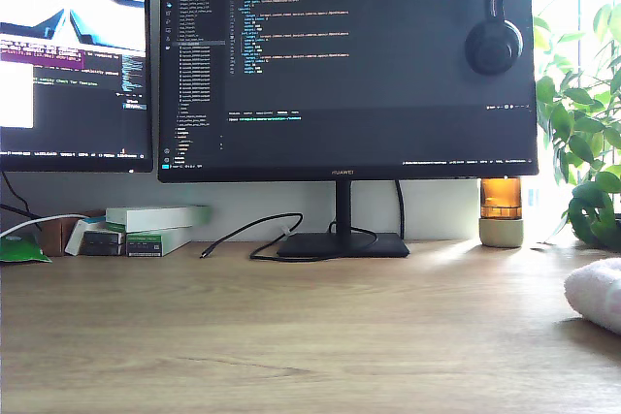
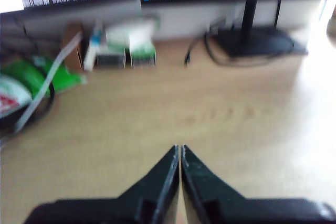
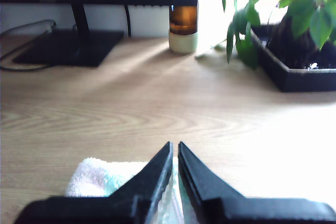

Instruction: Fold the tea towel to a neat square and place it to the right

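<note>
The tea towel is seen as a fluffy terry bundle, near white in glare, lying on the wooden desk at the exterior view's right edge. In the second wrist view pale mint and pink tints are shown on it, directly beneath my second claw, whose black tapered fingers are pressed nearly together above the cloth, pinching nothing. My first claw is likewise closed over bare wood grain. "HUAWEI" is read on the monitor bezel. An amber jar stands beside leafy plants.

Low exterior view facing monitor, wrist views perhaps likewise
</note>
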Robot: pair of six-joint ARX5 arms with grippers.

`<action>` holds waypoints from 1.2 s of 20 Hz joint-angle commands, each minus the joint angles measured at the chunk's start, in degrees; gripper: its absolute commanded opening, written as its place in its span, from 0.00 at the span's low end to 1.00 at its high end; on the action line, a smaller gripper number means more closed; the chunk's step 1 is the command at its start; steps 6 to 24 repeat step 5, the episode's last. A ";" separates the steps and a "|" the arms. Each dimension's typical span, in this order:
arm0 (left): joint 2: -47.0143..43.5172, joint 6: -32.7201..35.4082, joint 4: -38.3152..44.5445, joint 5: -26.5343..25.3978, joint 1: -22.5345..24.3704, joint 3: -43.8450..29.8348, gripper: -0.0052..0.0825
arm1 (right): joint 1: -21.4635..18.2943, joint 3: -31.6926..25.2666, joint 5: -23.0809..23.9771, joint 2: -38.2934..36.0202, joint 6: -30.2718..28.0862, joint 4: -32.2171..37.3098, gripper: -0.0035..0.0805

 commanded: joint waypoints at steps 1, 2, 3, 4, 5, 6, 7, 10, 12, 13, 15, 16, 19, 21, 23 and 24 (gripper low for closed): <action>-0.31 -0.07 -1.70 0.13 0.07 -0.52 0.04 | -0.07 -0.63 -0.07 0.35 0.04 0.42 0.07; -0.28 -0.07 -1.90 0.13 0.07 -0.52 0.04 | -0.07 -0.63 -0.07 0.35 0.04 0.42 0.07; -0.28 -0.07 -1.88 0.13 0.07 -0.52 0.04 | -0.07 -0.63 -0.07 0.35 0.07 0.42 0.07; -0.28 -0.07 -1.88 0.13 0.07 -0.52 0.04 | -0.07 -0.63 -0.09 0.35 0.04 0.39 0.07; -0.28 -0.07 -1.88 0.13 0.07 -0.52 0.04 | -0.07 -0.63 -0.07 0.35 0.07 0.39 0.07; -0.28 -0.07 -1.88 0.13 0.07 -0.52 0.04 | -0.07 -0.63 -0.07 0.35 0.07 0.39 0.07; -0.28 -0.07 -1.88 0.13 0.07 -0.52 0.04 | -0.07 -0.63 -0.07 0.35 0.07 0.39 0.07; -0.28 -0.07 -1.88 0.13 0.07 -0.52 0.04 | -0.07 -0.63 -0.07 0.35 0.07 0.39 0.07; -0.28 -0.07 -1.88 0.13 0.07 -0.52 0.04 | -0.07 -0.63 -0.07 0.35 0.07 0.39 0.07; -0.28 -0.07 -1.88 0.13 0.07 -0.52 0.04 | -0.07 -0.63 -0.07 0.35 0.07 0.39 0.07; -0.28 -0.07 -1.88 0.13 0.07 -0.52 0.04 | -0.07 -0.63 -0.07 0.35 0.07 0.39 0.07; -0.28 -0.07 -1.88 0.13 0.07 -0.52 0.04 | -0.07 -0.63 -0.07 0.35 0.07 0.39 0.07; -0.28 -0.07 -1.88 0.13 0.07 -0.52 0.04 | -0.07 -0.63 -0.07 0.35 0.07 0.39 0.07; -0.28 -0.07 -1.88 0.13 0.07 -0.52 0.04 | -0.07 -0.63 -0.07 0.35 0.07 0.39 0.07; -0.28 -0.07 -1.88 0.13 0.07 -0.52 0.04 | -0.07 -0.63 -0.07 0.35 0.07 0.39 0.07; -0.28 -0.07 -1.88 0.13 0.07 -0.52 0.04 | -0.07 -0.63 -0.07 0.35 0.07 0.39 0.07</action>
